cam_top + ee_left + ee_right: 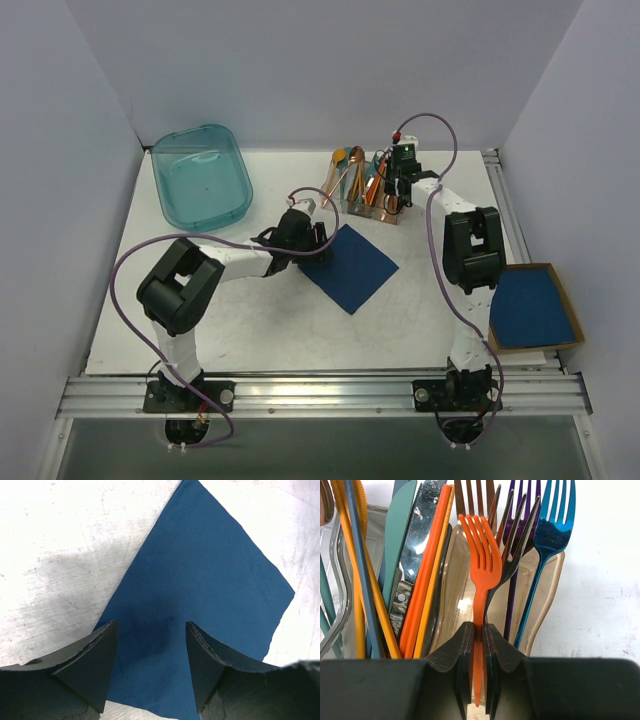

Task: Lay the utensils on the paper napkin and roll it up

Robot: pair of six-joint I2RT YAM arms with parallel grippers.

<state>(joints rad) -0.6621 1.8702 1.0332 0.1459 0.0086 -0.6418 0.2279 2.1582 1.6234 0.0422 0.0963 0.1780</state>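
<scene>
Right gripper [478, 630] pinches the orange fork [482, 565] by its handle, upright, tines up; left gripper [151, 630] gapes wide over the napkin [210, 570].

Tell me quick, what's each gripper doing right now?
Left gripper: open over the paper napkin, holding nothing.
Right gripper: closed on the handle of the orange fork.

Dark blue paper napkin [350, 265]: flat, unrolled, square turned diamond-wise, mid-table. Orange fork [481, 565]: upright, tines up, in the clear holder [455, 595] at the far side, handle pinched by the right gripper [477, 630]. Copper spoon [357, 157]: bowl up, same holder.
</scene>
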